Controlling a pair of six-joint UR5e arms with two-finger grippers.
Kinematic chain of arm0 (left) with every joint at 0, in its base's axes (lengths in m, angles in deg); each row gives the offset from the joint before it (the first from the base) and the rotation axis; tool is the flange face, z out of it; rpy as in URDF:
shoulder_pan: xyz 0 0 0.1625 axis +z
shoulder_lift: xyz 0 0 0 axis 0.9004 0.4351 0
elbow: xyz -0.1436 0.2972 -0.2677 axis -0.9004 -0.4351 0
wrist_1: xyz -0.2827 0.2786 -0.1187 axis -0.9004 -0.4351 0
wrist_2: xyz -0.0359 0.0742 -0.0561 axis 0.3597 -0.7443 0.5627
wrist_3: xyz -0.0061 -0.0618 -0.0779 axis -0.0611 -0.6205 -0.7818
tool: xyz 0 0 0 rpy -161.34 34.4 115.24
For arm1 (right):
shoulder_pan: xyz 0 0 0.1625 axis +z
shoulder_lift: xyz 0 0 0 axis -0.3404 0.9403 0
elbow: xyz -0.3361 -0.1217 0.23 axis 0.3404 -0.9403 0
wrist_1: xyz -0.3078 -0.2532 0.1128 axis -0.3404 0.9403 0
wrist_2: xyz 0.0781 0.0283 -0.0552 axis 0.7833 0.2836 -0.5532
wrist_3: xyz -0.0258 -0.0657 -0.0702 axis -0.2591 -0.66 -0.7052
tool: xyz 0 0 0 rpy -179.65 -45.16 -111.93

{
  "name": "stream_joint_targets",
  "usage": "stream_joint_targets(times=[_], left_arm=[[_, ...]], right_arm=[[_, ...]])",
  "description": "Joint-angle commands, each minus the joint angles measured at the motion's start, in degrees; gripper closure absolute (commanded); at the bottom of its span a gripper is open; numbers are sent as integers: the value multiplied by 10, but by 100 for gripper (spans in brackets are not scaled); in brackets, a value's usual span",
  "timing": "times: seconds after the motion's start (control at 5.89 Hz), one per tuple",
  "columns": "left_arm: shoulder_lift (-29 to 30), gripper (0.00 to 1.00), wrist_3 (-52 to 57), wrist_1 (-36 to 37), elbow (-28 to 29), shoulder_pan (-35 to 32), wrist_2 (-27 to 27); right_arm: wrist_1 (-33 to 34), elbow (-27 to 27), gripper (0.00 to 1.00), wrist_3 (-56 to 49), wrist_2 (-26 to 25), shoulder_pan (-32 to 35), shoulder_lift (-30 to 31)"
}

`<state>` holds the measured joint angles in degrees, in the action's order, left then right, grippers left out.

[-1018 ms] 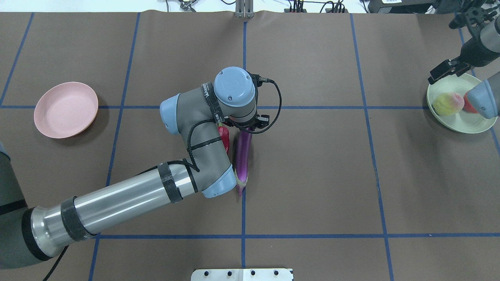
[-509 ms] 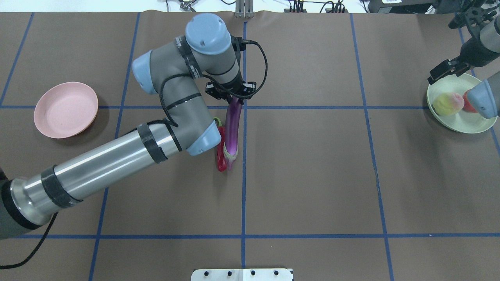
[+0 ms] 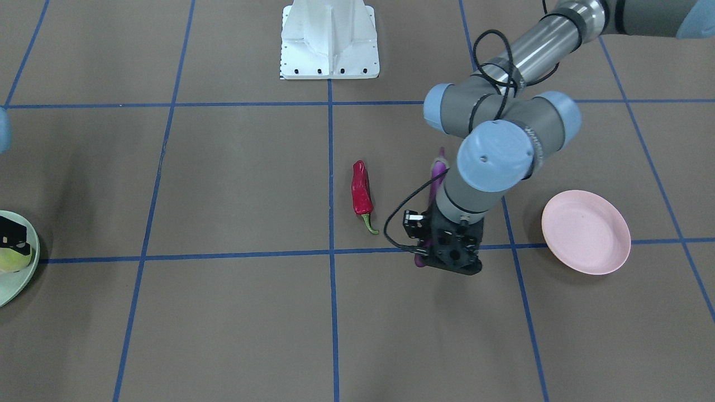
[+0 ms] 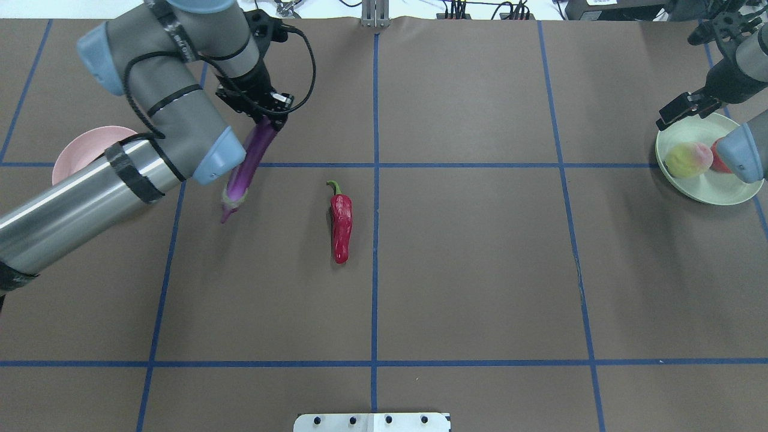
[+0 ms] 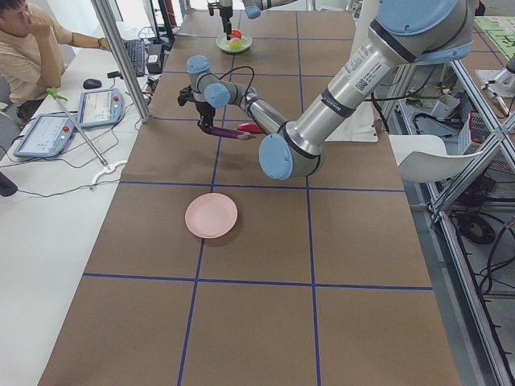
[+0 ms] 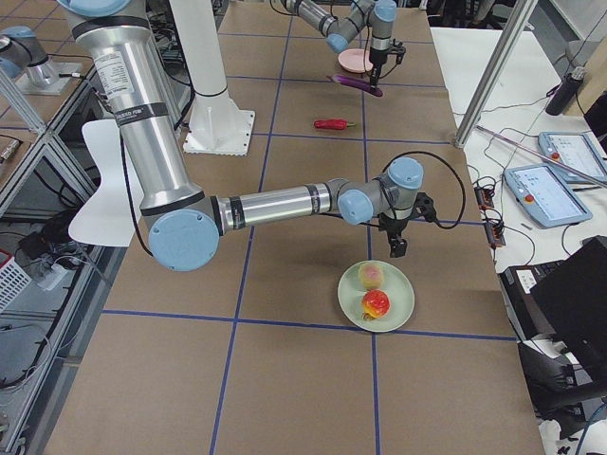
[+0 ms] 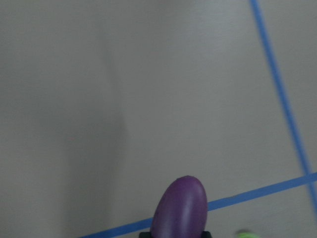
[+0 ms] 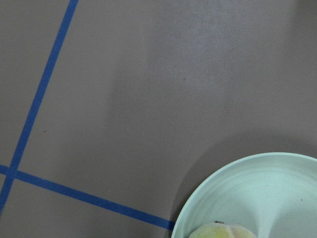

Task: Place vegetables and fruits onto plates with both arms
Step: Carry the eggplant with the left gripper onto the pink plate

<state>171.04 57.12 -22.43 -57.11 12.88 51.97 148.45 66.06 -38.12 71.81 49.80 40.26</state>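
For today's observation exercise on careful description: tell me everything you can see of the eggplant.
The eggplant is long, slender, glossy purple, with a pale cap and pointed stem at its free end. The left end effector grips its rounded other end, holding it lifted clear of the table, near level in the side views, between the chili and the pink plate. Nothing else touches it.

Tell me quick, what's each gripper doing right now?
Left gripper: shut on the eggplant, holding it by one end.
Right gripper: looks open, holding nothing, at the far edge of the green plate.
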Motion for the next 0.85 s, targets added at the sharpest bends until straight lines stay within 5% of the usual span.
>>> stream_joint_targets(times=[0.0,0.51,0.68], left_arm=[[-134,100,160,-3,-75,-54,0],[-214,94,250,-18,-89,-91,0],[-213,58,222,-18,-79,-87,-1]], right_arm=[[0,1,0,-1,0,0,3],[0,6,0,-1,0,0,4],[-1,7,0,0,0,0,4]])
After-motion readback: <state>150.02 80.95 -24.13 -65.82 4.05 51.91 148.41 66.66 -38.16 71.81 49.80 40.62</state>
